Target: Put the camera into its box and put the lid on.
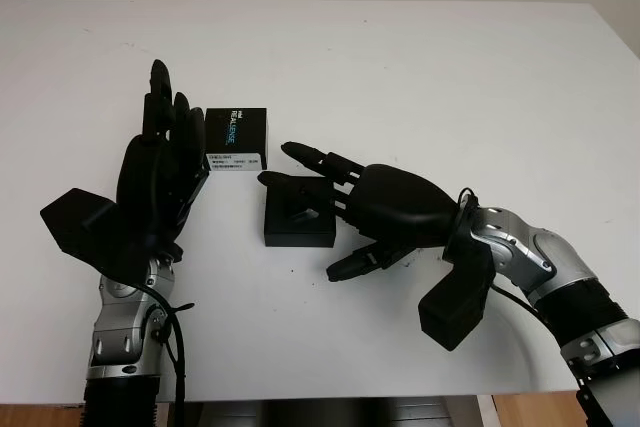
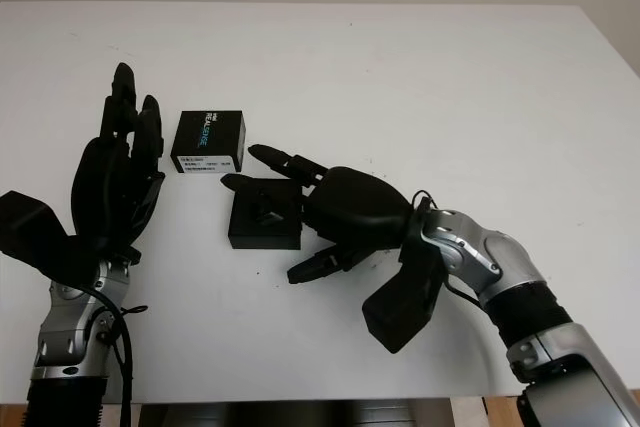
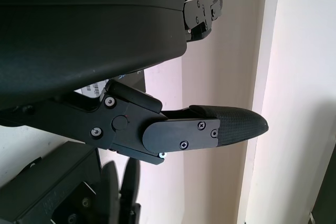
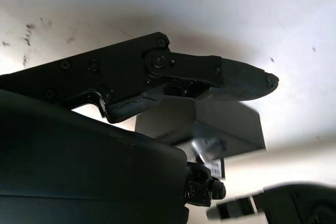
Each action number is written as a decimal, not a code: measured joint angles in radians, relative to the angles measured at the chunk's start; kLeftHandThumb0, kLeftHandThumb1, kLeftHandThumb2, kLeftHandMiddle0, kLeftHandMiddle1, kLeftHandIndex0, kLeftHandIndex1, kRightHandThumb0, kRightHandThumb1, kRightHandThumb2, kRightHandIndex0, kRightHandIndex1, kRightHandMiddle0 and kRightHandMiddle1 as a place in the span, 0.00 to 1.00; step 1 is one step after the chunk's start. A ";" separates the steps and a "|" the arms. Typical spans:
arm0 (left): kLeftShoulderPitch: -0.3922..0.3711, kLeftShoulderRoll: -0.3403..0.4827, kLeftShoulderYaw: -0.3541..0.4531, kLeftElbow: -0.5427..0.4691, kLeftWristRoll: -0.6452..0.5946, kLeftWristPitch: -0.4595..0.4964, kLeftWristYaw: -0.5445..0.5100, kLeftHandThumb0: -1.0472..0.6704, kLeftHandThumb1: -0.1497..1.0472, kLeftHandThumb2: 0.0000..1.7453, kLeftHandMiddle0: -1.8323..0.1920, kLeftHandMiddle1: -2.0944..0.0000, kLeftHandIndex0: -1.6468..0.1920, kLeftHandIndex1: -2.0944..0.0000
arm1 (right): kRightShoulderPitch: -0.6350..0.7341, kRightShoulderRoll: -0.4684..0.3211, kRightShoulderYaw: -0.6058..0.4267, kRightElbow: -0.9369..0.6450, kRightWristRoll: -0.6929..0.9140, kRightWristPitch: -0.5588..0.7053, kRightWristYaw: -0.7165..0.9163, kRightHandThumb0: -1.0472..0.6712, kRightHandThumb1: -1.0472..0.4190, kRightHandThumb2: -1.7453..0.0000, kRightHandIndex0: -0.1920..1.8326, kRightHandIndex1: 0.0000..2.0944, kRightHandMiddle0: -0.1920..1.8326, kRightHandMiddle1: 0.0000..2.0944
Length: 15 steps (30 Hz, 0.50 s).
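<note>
Nearest the camera, two black three-fingered hands over a white table point(image 1: 420, 67). Left hand point(image 1: 160, 172) raised upright at the near left, palm turned toward the middle, open and holding nothing. Just beyond its fingertips point(image 1: 165, 97) and slightly to the inner side, a small black lid point(image 1: 236, 139) lying flat, printed with white lettering and a white label strip along its near edge; close to the fingers, contact not clear. Right hand point(image 1: 375, 209) reaching in from the near right, palm down, open, not gripping anything. Directly ahead of its palm, an open black box point(image 1: 297, 215) with a dark shape, apparently the camera point(image 1: 300, 209), sitting inside it. Upper fingers point(image 1: 310, 157) of the right hand stretched over the far right corner of the box; thumb point(image 1: 352, 264) low on the table beside the near right corner, just apart from the box wall. Box between the two hands, nearer the right one, with the lid just behind it toward the left hand. In the right wrist view, one finger point(image 4: 239, 80) lying across the top edge of the box point(image 4: 220, 124).
</note>
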 measured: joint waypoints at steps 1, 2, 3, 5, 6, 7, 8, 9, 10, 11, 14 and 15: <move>0.001 0.000 0.000 -0.001 0.000 0.001 0.000 0.19 1.00 0.27 1.00 1.00 1.00 1.00 | -0.002 0.000 0.002 0.002 -0.003 0.001 0.001 0.12 0.00 0.69 0.02 0.02 0.02 0.04; 0.003 0.001 0.000 -0.001 0.001 0.001 0.000 0.19 1.00 0.28 1.00 1.00 1.00 1.00 | -0.006 -0.001 0.006 0.002 -0.004 0.005 0.012 0.12 0.00 0.69 0.02 0.02 0.02 0.04; 0.005 0.002 0.000 -0.003 0.002 0.002 0.001 0.19 1.00 0.28 1.00 1.00 1.00 1.00 | -0.013 -0.003 0.011 0.002 -0.003 0.007 0.028 0.12 0.00 0.70 0.03 0.02 0.04 0.04; 0.008 0.002 0.000 -0.009 0.004 0.002 0.001 0.19 1.00 0.28 1.00 1.00 1.00 1.00 | -0.028 -0.007 0.019 0.002 0.011 0.012 0.068 0.12 0.00 0.70 0.04 0.03 0.05 0.05; 0.010 0.002 0.000 -0.014 0.004 0.003 0.001 0.19 1.00 0.28 1.00 1.00 1.00 1.00 | -0.031 -0.008 0.022 0.002 0.024 0.013 0.090 0.12 0.00 0.71 0.05 0.03 0.06 0.05; 0.011 0.002 0.000 -0.019 0.004 0.003 0.001 0.19 1.00 0.28 1.00 1.00 1.00 1.00 | -0.031 -0.009 0.025 0.004 0.036 0.015 0.112 0.12 0.00 0.71 0.06 0.04 0.07 0.06; 0.011 0.002 0.001 -0.023 0.004 0.004 0.001 0.19 1.00 0.28 1.00 1.00 1.00 1.00 | -0.031 -0.010 0.030 0.005 0.054 0.022 0.140 0.12 0.00 0.71 0.06 0.04 0.07 0.05; 0.012 0.002 0.001 -0.027 0.003 0.006 0.001 0.19 1.00 0.28 1.00 1.00 1.00 1.00 | -0.033 -0.010 0.032 0.005 0.073 0.032 0.172 0.12 0.00 0.71 0.06 0.04 0.07 0.05; 0.015 0.002 0.001 -0.032 0.003 0.008 0.001 0.19 1.00 0.28 1.00 1.00 1.00 1.00 | -0.036 -0.011 0.033 -0.001 0.086 0.042 0.206 0.12 0.00 0.71 0.06 0.04 0.08 0.05; 0.020 0.002 0.001 -0.039 0.001 0.009 0.000 0.19 1.00 0.28 1.00 1.00 1.00 1.00 | -0.038 -0.013 0.034 -0.013 0.097 0.055 0.235 0.12 0.00 0.71 0.06 0.04 0.08 0.05; 0.040 0.003 0.002 -0.065 0.000 0.019 0.000 0.19 1.00 0.28 1.00 1.00 1.00 1.00 | -0.032 -0.026 0.033 -0.064 0.116 0.096 0.302 0.12 0.00 0.72 0.07 0.04 0.09 0.05; 0.045 0.004 0.002 -0.073 0.000 0.022 0.000 0.19 1.00 0.28 1.00 1.00 1.00 1.00 | -0.027 -0.031 0.032 -0.079 0.119 0.107 0.316 0.12 0.00 0.72 0.07 0.04 0.09 0.05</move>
